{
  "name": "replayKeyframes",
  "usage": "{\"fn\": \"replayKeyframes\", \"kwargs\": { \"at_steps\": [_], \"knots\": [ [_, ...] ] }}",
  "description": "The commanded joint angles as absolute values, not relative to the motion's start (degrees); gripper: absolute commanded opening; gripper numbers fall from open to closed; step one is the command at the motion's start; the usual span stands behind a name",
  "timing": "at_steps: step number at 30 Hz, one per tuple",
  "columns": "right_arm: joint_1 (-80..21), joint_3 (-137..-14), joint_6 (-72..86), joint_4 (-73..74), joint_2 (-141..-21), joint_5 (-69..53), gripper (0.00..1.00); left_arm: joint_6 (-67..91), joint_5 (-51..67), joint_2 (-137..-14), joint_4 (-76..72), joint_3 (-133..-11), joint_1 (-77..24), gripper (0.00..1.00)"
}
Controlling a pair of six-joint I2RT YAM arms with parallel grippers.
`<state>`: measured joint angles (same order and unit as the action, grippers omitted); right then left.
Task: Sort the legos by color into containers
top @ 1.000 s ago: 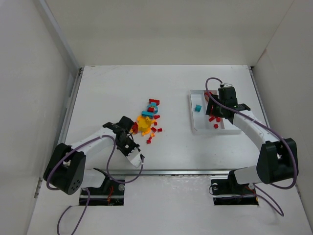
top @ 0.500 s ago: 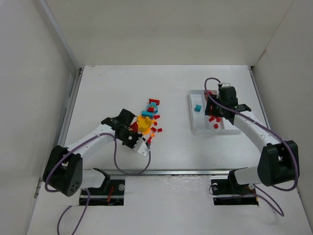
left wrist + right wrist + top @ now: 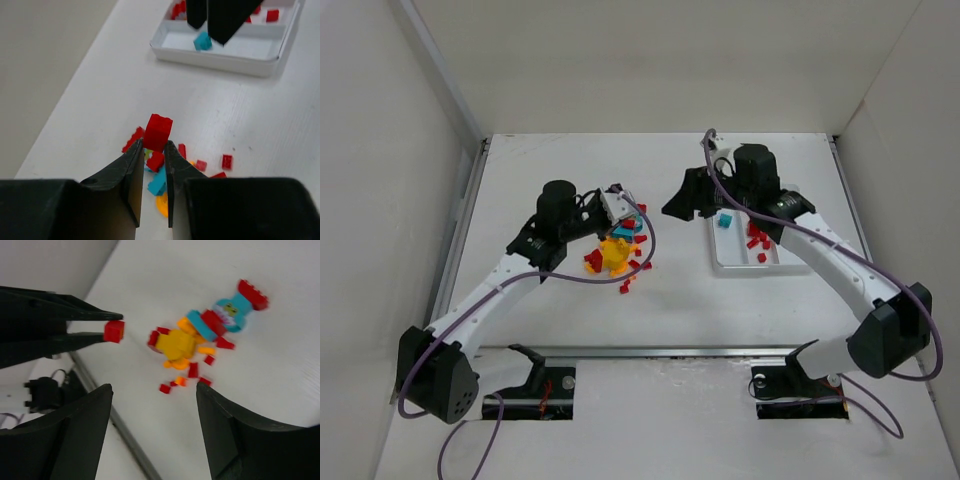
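Observation:
The legos (image 3: 617,250) lie in a loose red, orange, yellow and teal pile mid-table, seen too in the right wrist view (image 3: 200,335). My left gripper (image 3: 154,145) is shut on a red lego (image 3: 159,132) and holds it in the air above the pile's far edge (image 3: 619,204). That same red lego (image 3: 114,331) shows at its fingertips in the right wrist view. My right gripper (image 3: 155,385) stands open and empty, hovering left of the tray (image 3: 683,204). The white tray's containers (image 3: 730,252) hold a teal lego (image 3: 724,221) and several red legos (image 3: 757,242).
White walls close in the table on the left, back and right. A metal rail (image 3: 650,351) runs along the near edge by the arm bases. The right arm covers the tray's far end.
My left gripper rose from the pile's near side and swung to its far side with the red lego in it. My right gripper left the tray and moved left toward the pile.

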<state>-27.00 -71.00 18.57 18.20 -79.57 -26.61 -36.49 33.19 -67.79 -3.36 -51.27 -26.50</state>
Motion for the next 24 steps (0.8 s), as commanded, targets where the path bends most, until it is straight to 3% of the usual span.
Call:
{"fn": "replayKeyframes", "kwargs": {
  "at_steps": [1,16,24],
  "knots": [
    [-28.6,-75.0,28.0,9.3,-81.9,-35.6,0.73,-27.4,28.8,-64.1,-14.1,-50.0,-28.0,0.00],
    [-34.5,-83.1,30.6,9.3,-89.7,-34.9,0.67,-29.0,25.8,-63.5,-14.2,-50.0,-29.2,0.00],
    [-34.5,-85.1,31.9,8.2,-92.0,-34.4,0.52,-30.2,26.4,-63.5,-13.6,-49.5,-29.2,0.00]
  ]
}}
